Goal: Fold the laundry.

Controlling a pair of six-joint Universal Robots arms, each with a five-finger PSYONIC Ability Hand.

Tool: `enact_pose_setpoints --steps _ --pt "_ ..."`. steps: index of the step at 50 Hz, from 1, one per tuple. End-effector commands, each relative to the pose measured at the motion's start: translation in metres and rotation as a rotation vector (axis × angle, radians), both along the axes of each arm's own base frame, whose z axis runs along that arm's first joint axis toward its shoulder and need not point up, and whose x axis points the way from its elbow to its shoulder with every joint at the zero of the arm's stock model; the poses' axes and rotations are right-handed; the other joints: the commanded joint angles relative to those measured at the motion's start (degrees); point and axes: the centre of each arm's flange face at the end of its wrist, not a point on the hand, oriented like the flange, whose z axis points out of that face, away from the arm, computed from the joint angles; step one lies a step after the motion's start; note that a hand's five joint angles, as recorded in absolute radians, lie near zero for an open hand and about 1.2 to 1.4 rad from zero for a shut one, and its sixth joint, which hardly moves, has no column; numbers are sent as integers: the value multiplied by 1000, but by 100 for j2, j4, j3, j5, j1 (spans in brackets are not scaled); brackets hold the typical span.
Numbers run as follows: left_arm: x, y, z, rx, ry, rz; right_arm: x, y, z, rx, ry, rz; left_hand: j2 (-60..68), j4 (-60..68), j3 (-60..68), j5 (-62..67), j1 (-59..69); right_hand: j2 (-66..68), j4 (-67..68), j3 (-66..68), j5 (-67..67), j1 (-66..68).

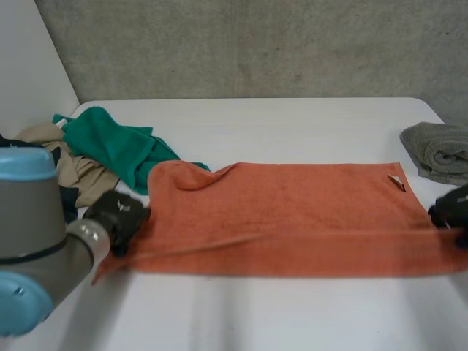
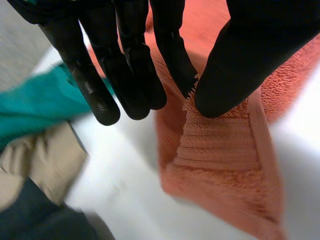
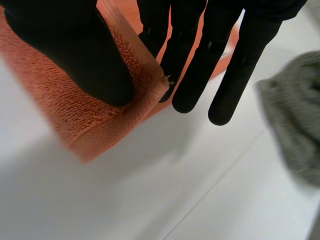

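Two hands: left hand (image 1: pixel 121 216) and right hand (image 1: pixel 450 210), each pinching the orange towel (image 1: pixel 285 219) between thumb and fingers.
Left hand grip: on the orange towel's near left corner.
Right hand grip: on the orange towel's near right corner.
Orange towel: spread wide across the counter (image 1: pixel 292 124).
Green cloth (image 1: pixel 110 142): at the orange towel's far left corner.
Beige cloth (image 1: pixel 80 175): left of the orange towel, partly under the green cloth.
Grey towel (image 1: pixel 439 150): beyond the orange towel's far right corner, apart.
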Motion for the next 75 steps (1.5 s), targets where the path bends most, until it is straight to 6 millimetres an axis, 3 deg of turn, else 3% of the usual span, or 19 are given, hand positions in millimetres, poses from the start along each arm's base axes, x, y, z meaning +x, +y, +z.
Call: enact_pose_setpoints --steps 1,6,9,10,13,14,16,19,23,27,34,43,47,50,57,62,65,69,75 --pt "-25 -46 15 -136 145 -31 14 -32 7 -196 -123 -65 1144 1129 1184 1451 1309 1218 1114 1151 1213 1505" --pt "-38 -86 30 -273 245 -62 34 -56 22 -403 -179 -34 1144 1129 1184 1451 1309 1218 1114 1151 1213 1505" --pt "-46 -119 71 -463 320 -93 49 -81 60 -639 -268 -20 1144 1129 1184 1451 1309 1218 1114 1151 1213 1505" --pt "-49 -131 104 -585 364 -110 53 -93 89 -782 -331 -27 1144 1129 1184 1451 1309 1218 1114 1151 1213 1505" --pt "-49 -142 162 -785 452 -124 56 -103 137 -988 -454 -42 1144 1129 1184 1451 1309 1218 1114 1151 1213 1505" --pt "-47 -145 196 -892 530 -126 57 -105 167 -1111 -557 -37 1144 1129 1184 1451 1309 1218 1114 1151 1213 1505" --pt "-41 -145 232 -986 662 -128 59 -102 199 -1237 -680 -4 1144 1129 1184 1451 1309 1218 1114 1151 1213 1505" --pt "-38 -144 250 -1001 772 -139 59 -99 214 -1289 -763 21 1144 1129 1184 1451 1309 1218 1114 1151 1213 1505" --pt "-30 -149 241 -935 783 -109 66 -98 206 -1227 -777 26 1144 1129 1184 1451 1309 1218 1114 1151 1213 1505" --pt "-28 -153 212 -840 721 -71 71 -100 191 -1164 -732 23 1144 1129 1184 1451 1309 1218 1114 1151 1213 1505" --pt "-22 -157 155 -714 659 -52 74 -105 144 -993 -676 -3 1144 1129 1184 1451 1309 1218 1114 1151 1213 1505" --pt "-29 -132 55 -429 568 -89 76 -93 59 -684 -560 -41 1144 1129 1184 1451 1309 1218 1114 1151 1213 1505" --pt "-23 -109 31 -323 475 -79 61 -83 41 -579 -483 -85 1144 1129 1184 1451 1309 1218 1114 1151 1213 1505" --pt "-17 -91 28 -257 422 -66 51 -72 36 -501 -431 -103 1144 1129 1184 1451 1309 1218 1114 1151 1213 1505" --pt "12 -24 40 -15 251 -12 16 -20 44 -272 -210 -101 1144 1129 1184 1451 1309 1218 1114 1151 1213 1505" --pt "31 24 50 138 136 10 -3 22 54 -93 -67 -7 1144 1129 1184 1451 1309 1218 1114 1151 1213 1505" --pt "38 49 50 240 86 9 -7 34 57 -40 -34 52 1144 1129 1184 1451 1309 1218 1114 1151 1213 1505" --pt "35 48 46 229 92 -12 -4 36 53 -13 -38 89 1144 1129 1184 1451 1309 1218 1114 1151 1213 1505" --pt "23 8 30 107 102 -23 2 14 36 -53 -69 49 1144 1129 1184 1451 1309 1218 1114 1151 1213 1505"
